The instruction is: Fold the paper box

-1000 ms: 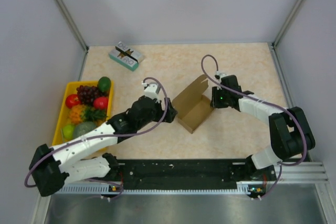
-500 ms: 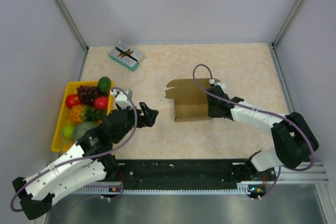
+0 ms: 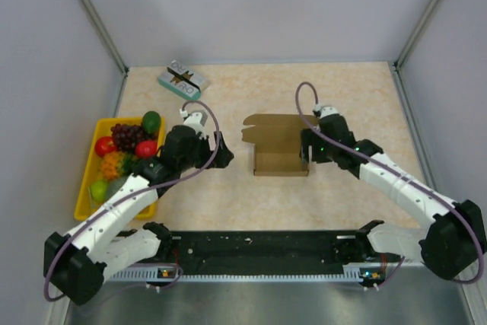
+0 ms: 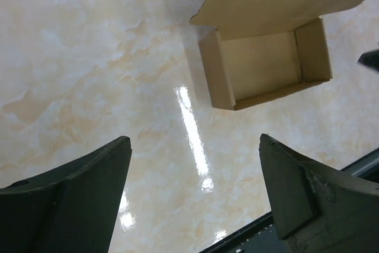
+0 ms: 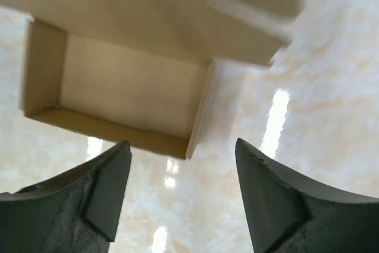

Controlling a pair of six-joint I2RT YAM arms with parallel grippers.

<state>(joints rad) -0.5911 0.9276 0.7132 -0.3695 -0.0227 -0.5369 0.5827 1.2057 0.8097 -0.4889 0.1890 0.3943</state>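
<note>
Right gripper (image 3: 307,154) lets go, jaws spread, empty; left gripper (image 3: 223,157) swings back in, jaws wide, empty. Paper box (image 3: 281,164) mid-table between them, walls up, lid flap (image 3: 272,123) lying open behind, closing lid likely next.

In the right wrist view the lid of the paper box (image 5: 127,96) is blurred and cut off at the top edge. From above, the left arm (image 3: 129,195) hides part of the yellow tray (image 3: 79,205).
</note>
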